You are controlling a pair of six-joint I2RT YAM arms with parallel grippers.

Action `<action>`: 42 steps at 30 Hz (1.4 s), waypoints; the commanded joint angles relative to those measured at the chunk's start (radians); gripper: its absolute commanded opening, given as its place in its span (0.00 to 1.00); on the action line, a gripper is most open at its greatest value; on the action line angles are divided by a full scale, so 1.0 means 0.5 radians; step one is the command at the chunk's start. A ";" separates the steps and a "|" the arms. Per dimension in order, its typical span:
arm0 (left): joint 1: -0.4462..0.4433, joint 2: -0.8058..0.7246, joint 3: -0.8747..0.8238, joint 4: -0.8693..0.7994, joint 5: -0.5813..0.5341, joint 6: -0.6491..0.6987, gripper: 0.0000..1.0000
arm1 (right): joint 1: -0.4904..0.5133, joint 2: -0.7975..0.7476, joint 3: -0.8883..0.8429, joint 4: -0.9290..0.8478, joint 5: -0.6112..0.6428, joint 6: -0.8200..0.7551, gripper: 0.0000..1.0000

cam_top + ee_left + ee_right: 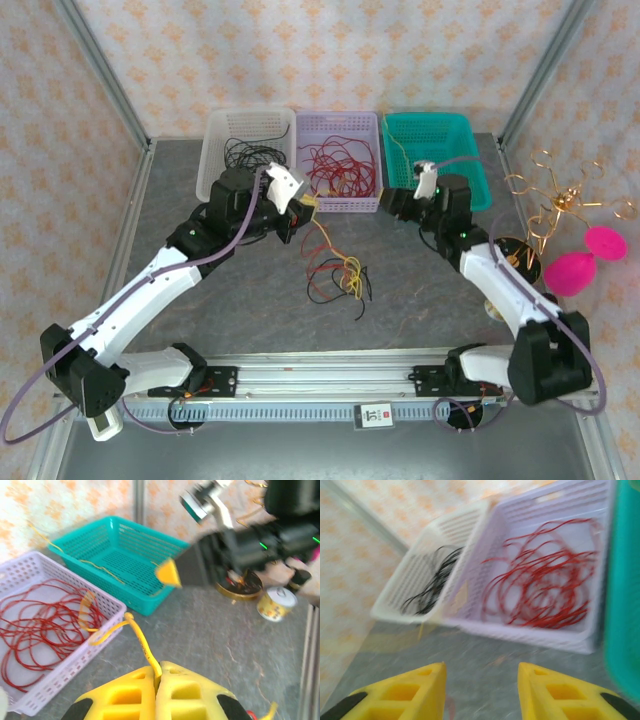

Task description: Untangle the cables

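With sorted strands (340, 165) lying in the baskets (340, 208) beyond the jaws, the task is partly done: the left gripper (157, 677) pinches a yellow cable (142, 645) drawn from the remaining cables (340, 272) on the tabletop (420, 310) below both jaws, while the right gripper (480, 680) stands parted and empty.

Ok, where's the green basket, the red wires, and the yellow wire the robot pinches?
green basket (450, 138): top view, bare part of the floor inside.
red wires (338, 160): top view, middle of the coil.
yellow wire (143, 644): left wrist view, upright stretch, lower middle.
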 commanded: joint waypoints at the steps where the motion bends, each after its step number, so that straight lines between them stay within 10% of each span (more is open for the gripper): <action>1: -0.009 0.060 0.100 0.174 -0.185 -0.133 0.00 | 0.212 -0.238 -0.216 0.113 -0.126 -0.059 0.51; 13: -0.009 0.191 0.254 0.122 -0.172 -0.117 0.00 | 0.385 -0.804 -0.590 0.196 -0.449 -0.115 0.58; 28: -0.128 0.278 0.372 -0.100 0.062 0.071 0.00 | 0.428 -0.171 0.096 0.281 -0.565 -0.325 0.63; 35: -0.129 0.290 0.402 -0.070 -0.022 -0.009 0.00 | 0.465 0.100 0.160 0.287 -0.869 -0.329 0.55; 42: -0.129 0.309 0.408 -0.061 -0.099 -0.079 0.12 | 0.466 0.140 0.161 0.256 -0.663 -0.281 0.14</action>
